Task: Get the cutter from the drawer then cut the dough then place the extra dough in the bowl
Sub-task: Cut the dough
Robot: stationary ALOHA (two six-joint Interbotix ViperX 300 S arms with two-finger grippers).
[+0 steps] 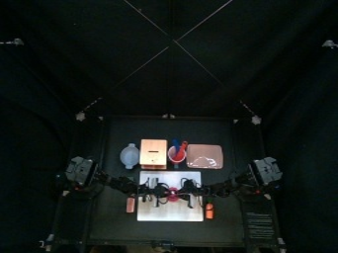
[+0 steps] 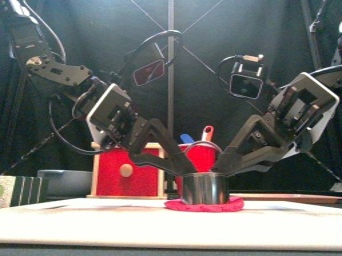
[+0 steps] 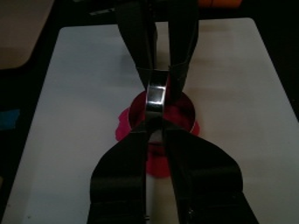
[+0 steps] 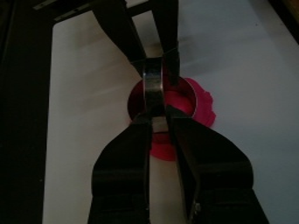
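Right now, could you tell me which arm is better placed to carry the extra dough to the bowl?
Probably the left. The left hand and right hand both meet at the cutter on the dough, but the bowl sits behind the board on the left arm's side.

The black table carries a white cutting board near its front. Behind the board, in a row from left to right, stand a blue-grey bowl, a wooden box, a red cup and a pink tray.
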